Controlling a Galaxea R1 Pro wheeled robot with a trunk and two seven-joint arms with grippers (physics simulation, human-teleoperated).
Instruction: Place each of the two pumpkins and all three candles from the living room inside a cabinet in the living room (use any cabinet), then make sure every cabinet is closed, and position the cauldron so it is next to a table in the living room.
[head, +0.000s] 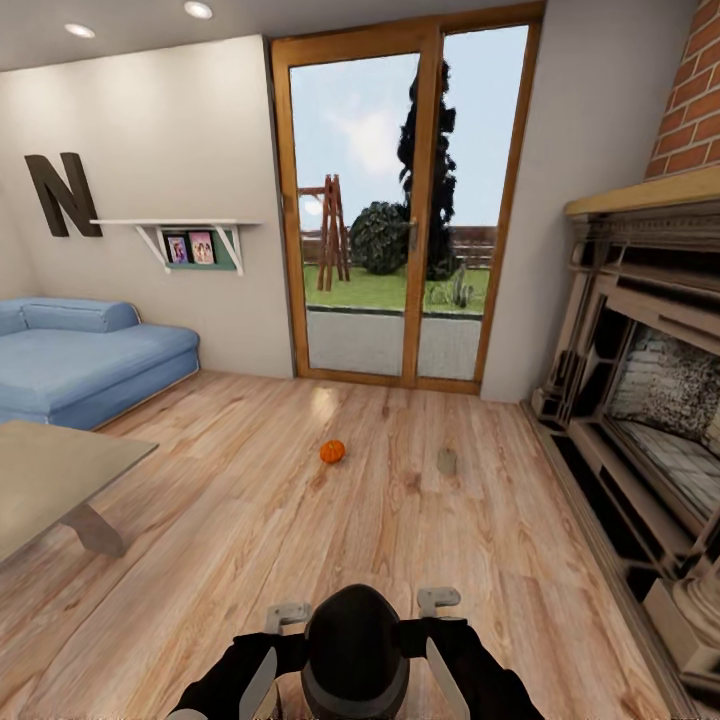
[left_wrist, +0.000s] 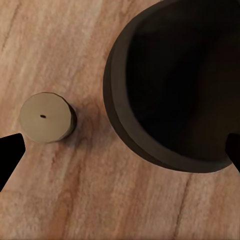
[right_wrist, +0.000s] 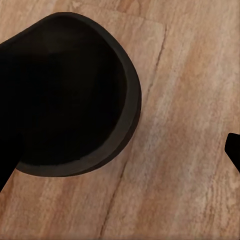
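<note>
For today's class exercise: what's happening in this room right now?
A wheeled robot stands on the wood floor facing a glass door, holding nothing. A pumpkin and a candle lie ahead on the floor, apart. Below its arms sits a dark cauldron, with another candle beside it. No cabinet is in sight.

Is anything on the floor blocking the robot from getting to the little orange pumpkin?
Nothing visible does. Bare wood floor runs ahead to the pumpkin; a candle stands to its right, apart from it.
</note>
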